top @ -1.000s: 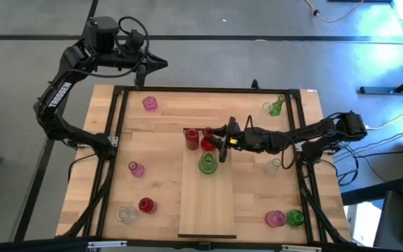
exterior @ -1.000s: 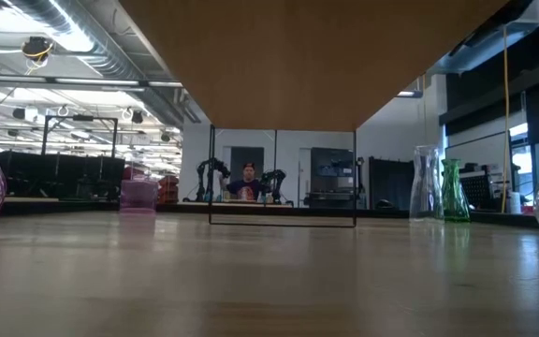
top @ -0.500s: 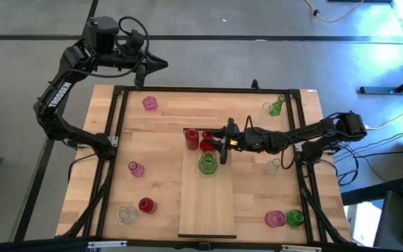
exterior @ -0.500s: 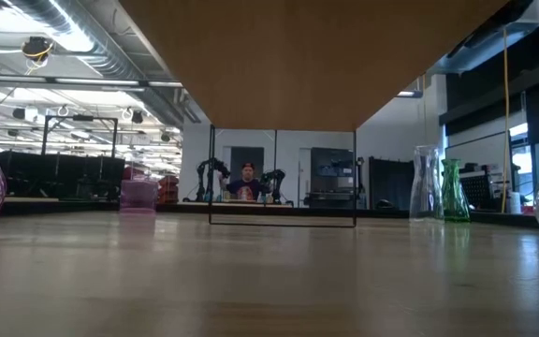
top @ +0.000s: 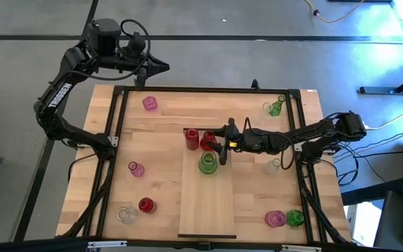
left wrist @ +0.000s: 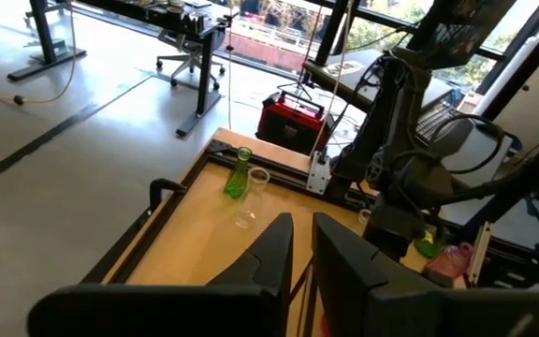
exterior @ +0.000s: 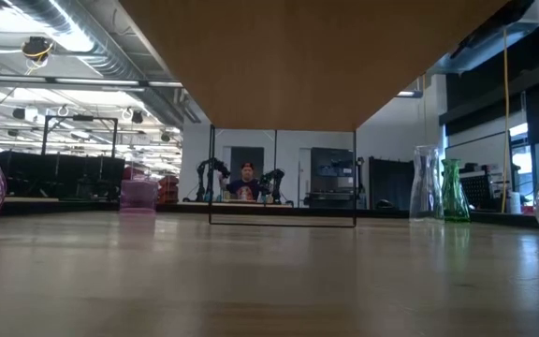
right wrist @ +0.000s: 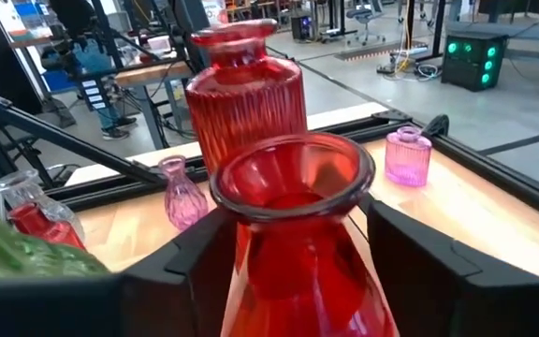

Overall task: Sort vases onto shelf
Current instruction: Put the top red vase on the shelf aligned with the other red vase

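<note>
Right hand [top: 222, 145] spread around a red vase [top: 208, 143] on the shelf [top: 207, 203] (fingers not pinching); left hand [top: 161, 66] pressed together, empty.

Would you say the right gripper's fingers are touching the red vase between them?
Cannot tell: in the right wrist view the fingers flank the red vase closely, but neither contact nor gap shows plainly.

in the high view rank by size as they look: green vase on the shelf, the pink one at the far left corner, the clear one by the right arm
1. Green glass vase on the shelf
2. Pink glass vase, far left
3. Clear glass vase by the right arm, hard to outline, so unsure
</note>
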